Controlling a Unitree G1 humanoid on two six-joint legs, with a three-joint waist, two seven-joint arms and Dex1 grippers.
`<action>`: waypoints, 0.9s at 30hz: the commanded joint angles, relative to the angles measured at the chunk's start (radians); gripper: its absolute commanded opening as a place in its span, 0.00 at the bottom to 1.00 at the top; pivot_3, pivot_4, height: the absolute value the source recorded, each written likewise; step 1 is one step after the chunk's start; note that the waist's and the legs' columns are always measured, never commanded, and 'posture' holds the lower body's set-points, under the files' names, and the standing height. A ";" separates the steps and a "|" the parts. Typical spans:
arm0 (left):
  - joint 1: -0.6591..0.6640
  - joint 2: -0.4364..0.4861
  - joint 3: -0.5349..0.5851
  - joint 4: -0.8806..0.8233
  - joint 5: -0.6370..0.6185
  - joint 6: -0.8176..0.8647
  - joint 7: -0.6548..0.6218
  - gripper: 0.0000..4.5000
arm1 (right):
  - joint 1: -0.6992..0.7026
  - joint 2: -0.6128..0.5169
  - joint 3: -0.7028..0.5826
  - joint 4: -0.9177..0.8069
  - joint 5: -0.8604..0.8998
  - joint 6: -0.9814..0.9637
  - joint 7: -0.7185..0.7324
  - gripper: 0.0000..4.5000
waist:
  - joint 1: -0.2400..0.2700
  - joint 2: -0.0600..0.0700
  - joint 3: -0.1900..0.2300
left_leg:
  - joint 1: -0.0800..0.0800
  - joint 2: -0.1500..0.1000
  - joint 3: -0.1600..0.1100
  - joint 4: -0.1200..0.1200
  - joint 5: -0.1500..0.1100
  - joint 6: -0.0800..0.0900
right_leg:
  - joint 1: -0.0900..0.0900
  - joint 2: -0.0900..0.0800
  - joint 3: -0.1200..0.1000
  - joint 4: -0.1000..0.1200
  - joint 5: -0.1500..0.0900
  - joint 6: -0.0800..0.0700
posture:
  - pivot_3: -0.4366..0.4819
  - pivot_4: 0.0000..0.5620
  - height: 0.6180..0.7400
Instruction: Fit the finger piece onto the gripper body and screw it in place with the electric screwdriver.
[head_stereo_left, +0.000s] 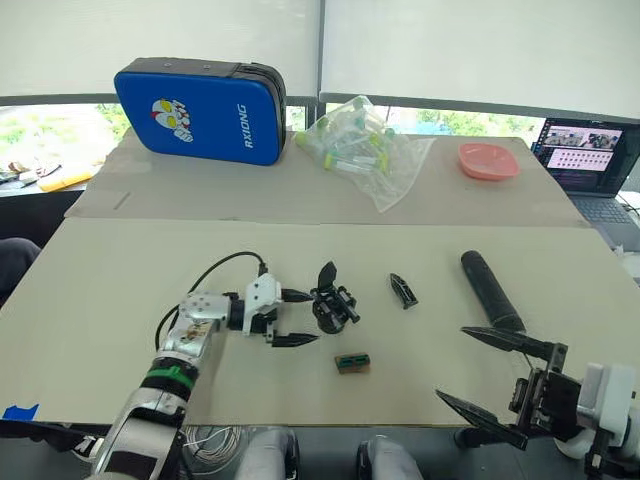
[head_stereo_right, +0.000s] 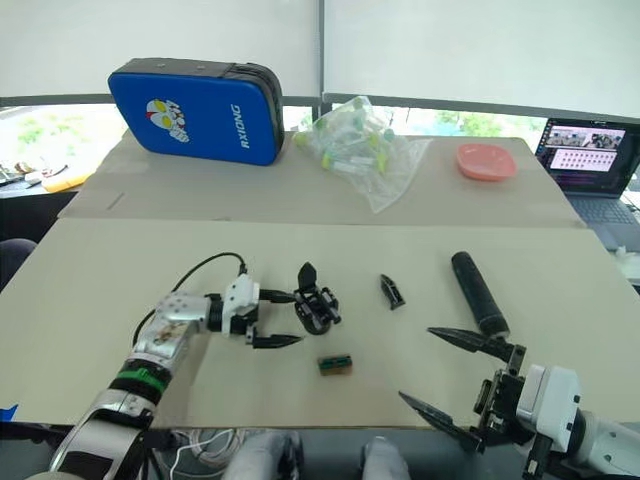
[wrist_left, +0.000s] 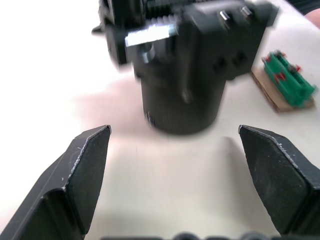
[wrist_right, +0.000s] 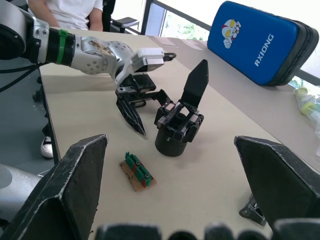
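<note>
Black electric screwdriver (head_stereo_left: 491, 290) lies flat, long axis running near-to-far.

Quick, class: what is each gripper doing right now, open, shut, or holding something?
Left gripper: open, empty, fingers on either side of the gripper body, not closed on it.
Right gripper: open, empty, near the electric screwdriver.

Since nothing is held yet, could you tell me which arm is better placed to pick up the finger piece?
Probably the right: its open tool has a clear path to the finger piece, while the left tool already brackets the gripper body.
</note>
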 joint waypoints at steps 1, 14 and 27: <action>0.085 -0.004 0.025 -0.185 -0.042 0.095 0.093 0.96 | 0.000 -0.005 -0.006 -0.036 0.010 -0.018 -0.003 1.00 | 0.002 0.000 0.000 | 0.000 0.000 0.000 0.000 0.000 0.000 | 0.000 -0.001 0.000 0.000 -0.001 -0.002 | 0.48 0.27 1.00; 0.208 -0.135 -0.078 -0.442 0.041 0.301 0.426 0.96 | -0.025 -0.012 0.005 -0.040 0.016 -0.004 -0.021 1.00 | 0.021 0.000 0.000 | 0.000 -0.002 -0.001 0.000 -0.001 0.000 | 0.001 -0.003 0.000 -0.001 -0.001 -0.002 | 0.48 0.27 1.00; 0.202 -0.228 -0.168 -0.383 0.121 0.284 0.564 0.96 | -0.030 -0.010 0.016 -0.050 0.010 -0.003 -0.046 1.00 | 0.036 0.003 -0.001 | 0.000 -0.003 -0.001 0.000 -0.001 0.000 | 0.002 -0.005 0.000 -0.002 -0.001 -0.001 | 0.48 0.27 1.00</action>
